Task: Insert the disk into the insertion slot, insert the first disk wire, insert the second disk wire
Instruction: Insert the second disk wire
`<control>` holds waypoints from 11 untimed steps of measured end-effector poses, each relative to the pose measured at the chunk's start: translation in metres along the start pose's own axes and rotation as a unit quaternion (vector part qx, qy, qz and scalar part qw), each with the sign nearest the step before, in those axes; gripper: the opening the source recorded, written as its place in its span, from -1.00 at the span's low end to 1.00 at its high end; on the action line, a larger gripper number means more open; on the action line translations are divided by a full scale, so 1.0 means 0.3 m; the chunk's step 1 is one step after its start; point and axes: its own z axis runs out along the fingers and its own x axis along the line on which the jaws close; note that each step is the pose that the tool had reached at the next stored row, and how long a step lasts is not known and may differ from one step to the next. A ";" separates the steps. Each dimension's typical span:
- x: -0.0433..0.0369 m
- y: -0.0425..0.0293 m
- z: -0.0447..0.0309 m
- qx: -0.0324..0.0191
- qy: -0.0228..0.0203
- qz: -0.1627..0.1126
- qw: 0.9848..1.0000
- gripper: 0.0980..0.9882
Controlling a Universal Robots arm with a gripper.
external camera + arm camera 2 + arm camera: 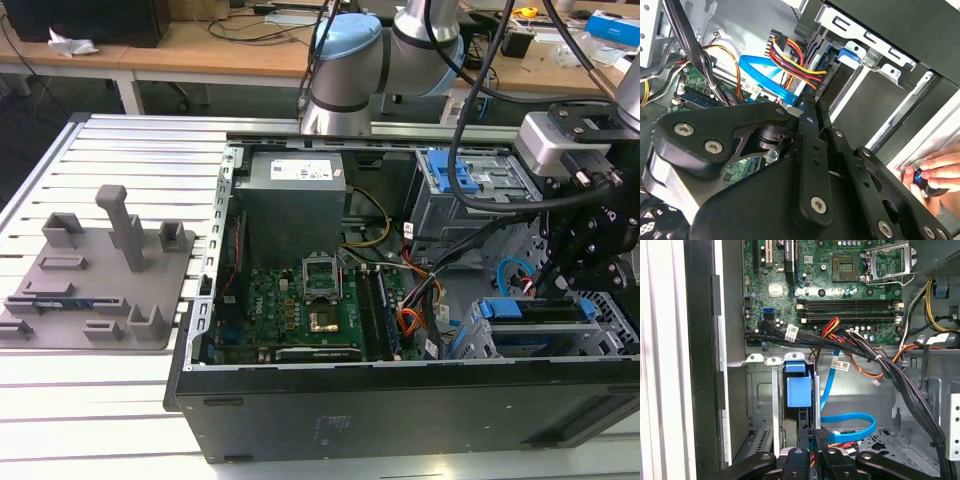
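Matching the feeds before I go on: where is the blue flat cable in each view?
Exterior view: blue flat cable loops beside the arm's wrist.
Second wrist view: beside red-and-yellow wires.
First wrist view: looped near the blue carrier.
Shared landmark: green motherboard.

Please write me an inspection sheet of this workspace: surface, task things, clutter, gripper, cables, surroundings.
Surface: slotted metal table carrying an open computer case.
Job's things: the disk, in its blue carrier, sits in the insertion slot.
Clutter: grey fixture plate on the table, at the exterior view's left of the case.
Grippers: the gripper is inside the case, close to a black connector.
Cables: blue flat cable lies looped; red-yellow wire bundle nearby.
Surroundings: wooden benches; a person's hand at the case edge.
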 end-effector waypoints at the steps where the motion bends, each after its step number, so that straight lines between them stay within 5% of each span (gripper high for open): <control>1: 0.000 -0.001 0.000 0.000 0.000 0.000 1.000 -0.86; 11: 0.003 -0.005 0.009 0.000 0.000 0.000 1.000 -0.86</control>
